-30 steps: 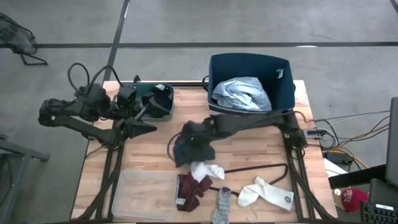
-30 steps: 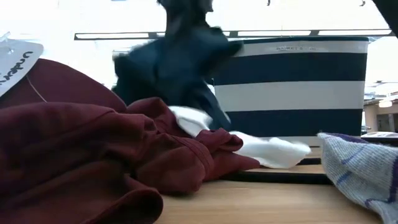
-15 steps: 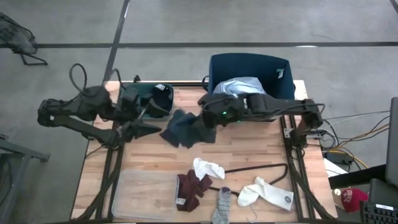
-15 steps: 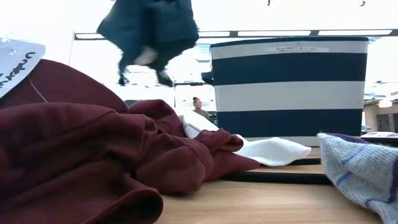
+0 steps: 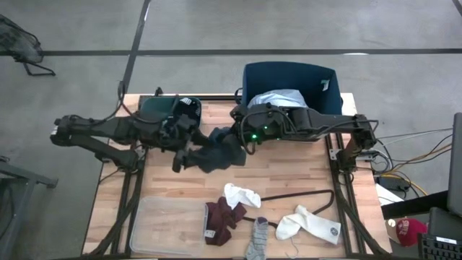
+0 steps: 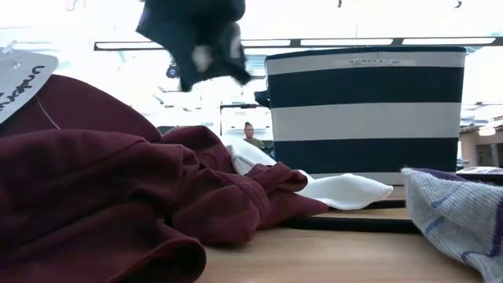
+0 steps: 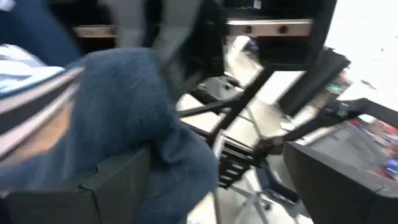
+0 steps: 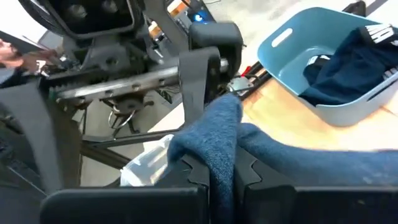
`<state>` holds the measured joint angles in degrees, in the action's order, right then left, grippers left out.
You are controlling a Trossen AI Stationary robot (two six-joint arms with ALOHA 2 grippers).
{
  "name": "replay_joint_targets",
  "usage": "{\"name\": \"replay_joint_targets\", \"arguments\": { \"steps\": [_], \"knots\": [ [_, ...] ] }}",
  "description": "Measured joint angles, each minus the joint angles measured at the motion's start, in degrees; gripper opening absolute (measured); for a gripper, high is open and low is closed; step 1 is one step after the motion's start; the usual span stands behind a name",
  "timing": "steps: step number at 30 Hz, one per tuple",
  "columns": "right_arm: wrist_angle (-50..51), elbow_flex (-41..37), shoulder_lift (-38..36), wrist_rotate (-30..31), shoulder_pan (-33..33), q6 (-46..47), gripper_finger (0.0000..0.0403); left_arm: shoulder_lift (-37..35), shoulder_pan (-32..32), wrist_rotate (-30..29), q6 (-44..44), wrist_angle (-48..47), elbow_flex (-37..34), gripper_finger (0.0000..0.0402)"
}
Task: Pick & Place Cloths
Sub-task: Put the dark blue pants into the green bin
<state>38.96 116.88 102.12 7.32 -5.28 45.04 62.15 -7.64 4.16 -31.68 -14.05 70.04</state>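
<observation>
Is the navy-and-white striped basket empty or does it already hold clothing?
Not empty: the striped basket already holds a crumpled light blue shirt, visible from above.

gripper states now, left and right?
Left gripper: open, at the navy cloth, not gripping it.
Right gripper: shut on the navy cloth, held above the table.

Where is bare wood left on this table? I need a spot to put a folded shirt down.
Bare wood lies in front of the striped basket, between the held dark garment and the table's right edge, above the hanger. A smaller patch lies left, between the teal tub and the clear tray. The front is crowded: maroon piece, socks.
</observation>
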Motion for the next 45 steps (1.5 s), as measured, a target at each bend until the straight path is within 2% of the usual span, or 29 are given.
{"name": "replay_joint_targets", "arguments": {
  "steps": [3, 9, 15, 18, 21, 24, 34, 45],
  "knots": [
    [-1.54, 0.0, 0.07, -1.37, 0.0, 0.0, 0.0011, 1.9, -0.07, 2.42, -0.07, 2.03, 0.0, 0.0367],
    [-7.55, -0.02, 0.07, -3.16, -0.09, 0.0, 0.0011, 3.98, -0.02, 2.27, -0.95, 2.04, 0.07, 0.0367],
    [-7.81, -0.02, 0.21, -4.0, -0.07, 1.04, 0.001, 4.35, -0.07, -1.55, -0.6, 4.06, 0.09, 0.0365],
    [-8.09, -0.02, 0.26, -3.99, -0.24, 1.31, 0.0011, 3.85, -0.09, -4.68, 0.31, 3.96, 0.07, 0.0349],
    [-8.7, 0.0, 0.26, -4.03, -0.41, 1.44, 0.0011, 3.36, -0.09, -6.38, 0.72, 3.96, 0.07, 0.0312],
    [-9.9, -0.02, 0.26, -4.59, -0.44, 1.53, 0.001, 3.15, -0.07, -8.23, 1.6, 4.0, 0.04, 0.0256],
    [-11.25, 0.0, 0.26, -5.94, -0.44, 1.08, 0.0014, 3.2, 0.02, -8.39, 2.22, 4.04, -0.02, 0.0021],
    [-11.32, 0.0, 0.26, -5.69, -0.44, 0.88, 0.0064, 2.46, 0.0, -10.03, 2.9, 5.25, -0.07, 0.0006]
  ]
}}
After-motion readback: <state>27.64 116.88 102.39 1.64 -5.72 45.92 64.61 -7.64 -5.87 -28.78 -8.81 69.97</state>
